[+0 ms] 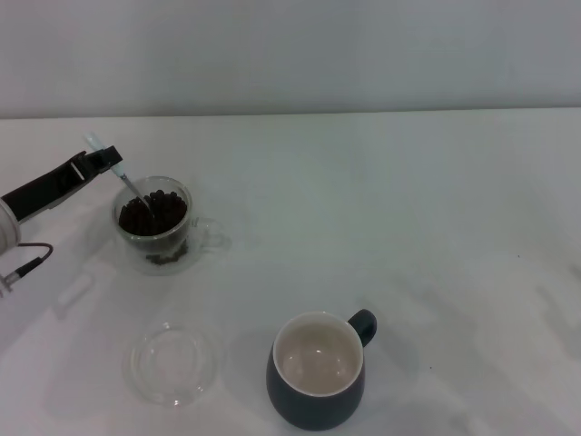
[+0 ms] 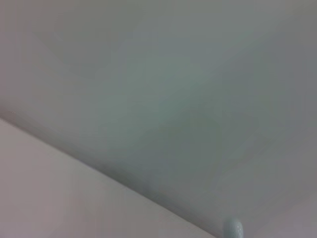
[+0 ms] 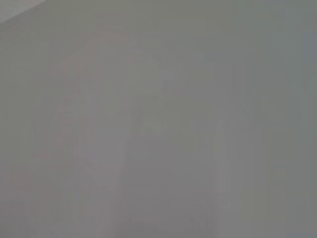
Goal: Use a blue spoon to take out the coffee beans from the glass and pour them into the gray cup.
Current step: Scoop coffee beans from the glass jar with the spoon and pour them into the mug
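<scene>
I see my left gripper (image 1: 107, 160) clamped on the pale-blue handle of the thin metal-necked blue spoon (image 1: 123, 179); its bowl is sunk among dark oval coffee beans (image 1: 154, 212) in the clear double-walled glass (image 1: 154, 227), far left; the blue-gray cream-lined gray cup (image 1: 318, 370) stands empty, well apart, nearer me.

The spoon (image 1: 125, 182) slants with its pale blue handle pinched in the left gripper (image 1: 107, 160) and its thin metal neck running down into the glass (image 1: 152, 224), just below and right of the gripper. The glass is clear, upright, side handle pointing away from the gripper, and heaped with dark beans (image 1: 154, 213) around the spoon's hidden bowl. The cup (image 1: 318, 371), dark blue-gray with a bare cream inside, stands upright well apart from the gripper, nearer the robot.
</scene>
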Controlling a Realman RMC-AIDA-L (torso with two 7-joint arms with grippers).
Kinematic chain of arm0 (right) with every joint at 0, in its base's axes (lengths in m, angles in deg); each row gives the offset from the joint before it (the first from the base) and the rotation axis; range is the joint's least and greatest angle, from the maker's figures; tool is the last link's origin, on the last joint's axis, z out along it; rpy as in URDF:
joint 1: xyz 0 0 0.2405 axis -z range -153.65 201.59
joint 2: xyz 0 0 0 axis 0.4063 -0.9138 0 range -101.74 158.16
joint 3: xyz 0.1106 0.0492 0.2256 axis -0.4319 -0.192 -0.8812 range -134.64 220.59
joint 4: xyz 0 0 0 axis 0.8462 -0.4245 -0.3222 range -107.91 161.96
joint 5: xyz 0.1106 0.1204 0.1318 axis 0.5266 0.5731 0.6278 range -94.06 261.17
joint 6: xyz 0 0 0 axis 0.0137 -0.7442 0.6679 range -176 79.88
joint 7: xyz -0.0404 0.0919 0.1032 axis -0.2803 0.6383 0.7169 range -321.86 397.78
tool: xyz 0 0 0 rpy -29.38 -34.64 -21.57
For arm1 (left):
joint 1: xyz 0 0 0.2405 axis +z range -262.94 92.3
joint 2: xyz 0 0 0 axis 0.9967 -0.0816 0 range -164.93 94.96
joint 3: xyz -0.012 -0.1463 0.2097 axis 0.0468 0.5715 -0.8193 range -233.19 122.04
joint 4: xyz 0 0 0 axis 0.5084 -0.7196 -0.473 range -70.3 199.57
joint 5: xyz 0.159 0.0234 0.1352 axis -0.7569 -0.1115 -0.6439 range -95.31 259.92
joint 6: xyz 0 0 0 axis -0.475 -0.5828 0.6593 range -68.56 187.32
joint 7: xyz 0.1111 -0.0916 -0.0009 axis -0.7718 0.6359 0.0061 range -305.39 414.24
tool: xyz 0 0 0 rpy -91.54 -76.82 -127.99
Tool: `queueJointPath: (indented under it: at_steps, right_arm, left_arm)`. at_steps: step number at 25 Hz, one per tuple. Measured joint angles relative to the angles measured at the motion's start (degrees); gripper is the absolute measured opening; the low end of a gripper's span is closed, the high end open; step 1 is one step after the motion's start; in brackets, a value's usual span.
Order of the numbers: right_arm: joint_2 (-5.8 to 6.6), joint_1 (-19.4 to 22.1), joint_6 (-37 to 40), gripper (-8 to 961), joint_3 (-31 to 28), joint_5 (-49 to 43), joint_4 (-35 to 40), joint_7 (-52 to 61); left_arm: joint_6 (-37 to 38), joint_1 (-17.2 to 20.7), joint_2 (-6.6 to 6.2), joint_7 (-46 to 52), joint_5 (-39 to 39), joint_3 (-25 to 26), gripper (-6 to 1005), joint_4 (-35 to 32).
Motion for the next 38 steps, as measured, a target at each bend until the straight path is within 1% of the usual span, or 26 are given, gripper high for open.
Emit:
queueJointPath:
  at_steps: [6,11,19,32,33,37,38]
  right_arm:
    - [0.08,-0.23,-0.42,591,-0.10,0.35,0.00,-0.21]
    - [0.18,-0.57,-1.66,590,-0.10,0.35,0.27,-0.32]
    - [0.31,-1.24,-2.10,590,-0.10,0.42,0.14,-0.16]
    - [0.29,-1.66,-2.86,590,-0.10,0.20,0.25,-0.16]
    - [0.28,-1.68,-2.88,590,-0.10,0.17,0.28,-0.17]
    - [0.21,-1.83,-2.96,590,-0.10,0.07,0.40,-0.26]
    - [0.21,-1.89,-2.99,590,-0.08,0.06,0.42,-0.26]
  left_arm:
    - [0.26,0.98,0.08,2.18,3.37,0.08,129,1.57]
    - [0.93,2.03,-0.31,5.28,6.24,0.08,131,3.23]
    - [3.23,4.08,-0.46,7.31,10.19,0.08,134,3.41]
    - [6.74,6.05,-0.63,7.83,13.80,0.07,138,3.58]
    - [7.42,6.71,-0.63,7.31,14.59,0.07,139,3.40]
    - [8.39,7.30,-0.63,6.35,15.21,0.08,140,3.16]
    - [9.83,7.71,-0.75,5.17,15.67,0.08,140,3.16]
